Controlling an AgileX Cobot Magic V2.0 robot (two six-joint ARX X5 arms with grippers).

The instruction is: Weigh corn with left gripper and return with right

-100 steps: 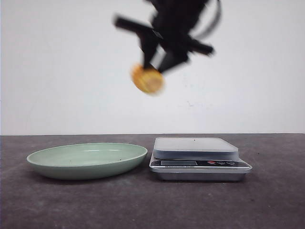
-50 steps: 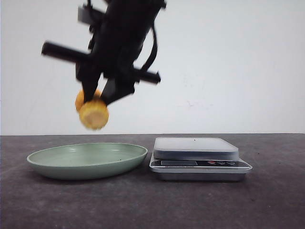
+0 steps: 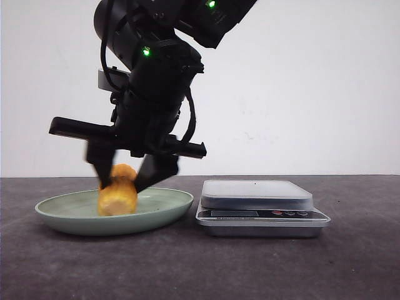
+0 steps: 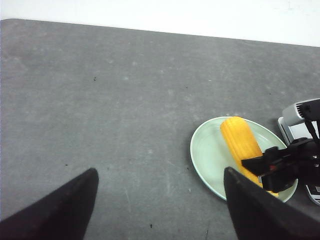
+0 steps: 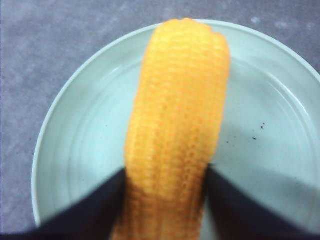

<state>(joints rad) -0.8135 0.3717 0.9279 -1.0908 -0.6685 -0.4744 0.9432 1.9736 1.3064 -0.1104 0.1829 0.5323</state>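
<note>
- Front view: the knobbly yellow corn [image 3: 118, 194] is being released from between the pointed black fingers of the right gripper [image 3: 128, 181], on a shallow, glossy pale-green plate [image 3: 169, 206]; a flat-topped metal scale [image 3: 257, 206] stands beside it.
- Left wrist view: the left gripper [image 4: 160, 200] is seen spread wide, holding nothing, well apart from the corn [image 4: 241, 142].
- Right wrist view: rows of kernels lie between both opening fingers [image 5: 100, 205], on the smooth round plate [image 5: 60, 140].

Yellow-orange corn [image 3: 117, 195] cob, kernel-rowed, on the green plate [image 3: 75, 219], pale end forward.

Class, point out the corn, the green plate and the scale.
corn [image 3: 117, 199], front view, pale cut end.
green plate [image 3: 69, 219], front view, outer wall.
scale [image 3: 256, 190], front view, weighing platform.
</note>
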